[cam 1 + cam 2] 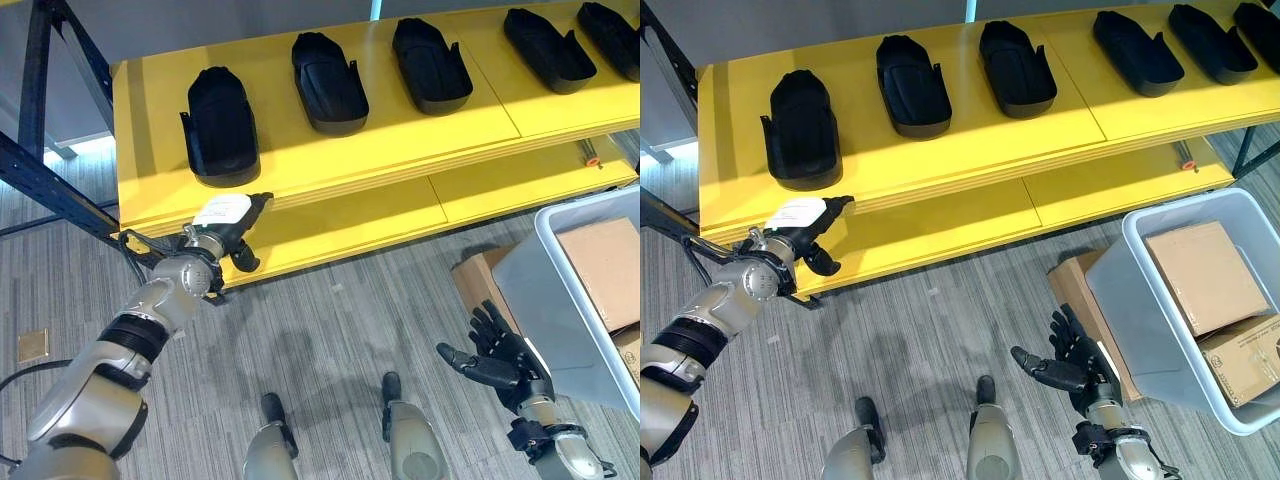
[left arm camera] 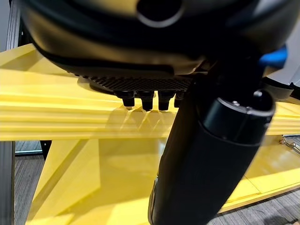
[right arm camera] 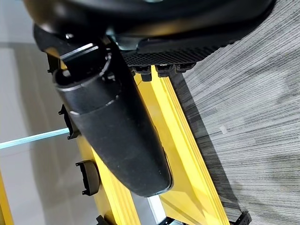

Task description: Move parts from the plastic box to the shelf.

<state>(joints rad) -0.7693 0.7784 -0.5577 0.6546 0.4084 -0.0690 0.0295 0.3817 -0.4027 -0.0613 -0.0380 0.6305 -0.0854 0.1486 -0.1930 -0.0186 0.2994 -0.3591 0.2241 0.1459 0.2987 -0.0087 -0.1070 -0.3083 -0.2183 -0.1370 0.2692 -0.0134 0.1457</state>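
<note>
Several black moulded parts lie in a row on the yellow shelf's top board, the nearest one at its left end. My left hand reaches to the shelf's front edge just below that part, fingers straight and holding nothing. The grey plastic box stands tilted at the lower right. Beside its near wall, my right hand is held palm facing left over the floor, open and empty, with its thumb standing out.
Two cardboard boxes lie in the plastic box, and another carton sits on the floor against it. The shelf's lower board carries a small metal pin at its right end. A dark frame post stands at the left.
</note>
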